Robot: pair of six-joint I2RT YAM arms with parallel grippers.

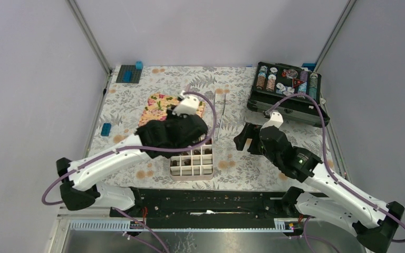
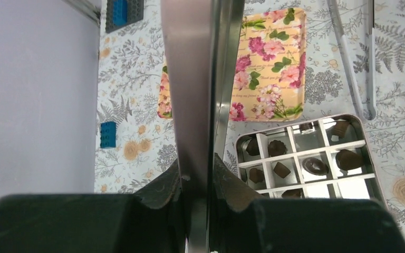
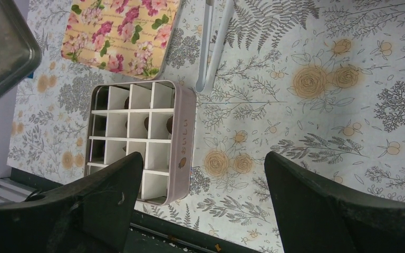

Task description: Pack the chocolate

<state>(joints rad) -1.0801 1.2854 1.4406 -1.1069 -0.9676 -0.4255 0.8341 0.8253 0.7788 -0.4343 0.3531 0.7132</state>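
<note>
the left gripper [image 2: 196, 182] is pinching a metal lid [image 2: 190, 79] by one edge, so the sheet stands on edge between its fingers, up over the cloth beside the box [image 3: 185, 142]. the right gripper [image 3: 203, 174] is spread wide and holds nothing; it hangs over bare cloth to the right of the box, well apart from it. the chocolates [image 2: 348, 158] sit in the cells of the box, one to a cell. some cells look bare, and no loose piece shows on the table.

the likeliest trouble is the lid. a thin pinch on one edge gives little hold against twisting, so the sheet may swing or slip as the arm turns it flat. if it comes down tilted, a corner could catch the rim or the white dividers and jam. nothing steadies the box, so such a push would slide it towards the floral tray [image 2: 274, 63] or the tongs [image 3: 212, 47] and jolt pieces out of their cells. the lid also blocks much of the left wrist view, so lining it up is harder. a piece standing proud of its cell could be crushed.
</note>
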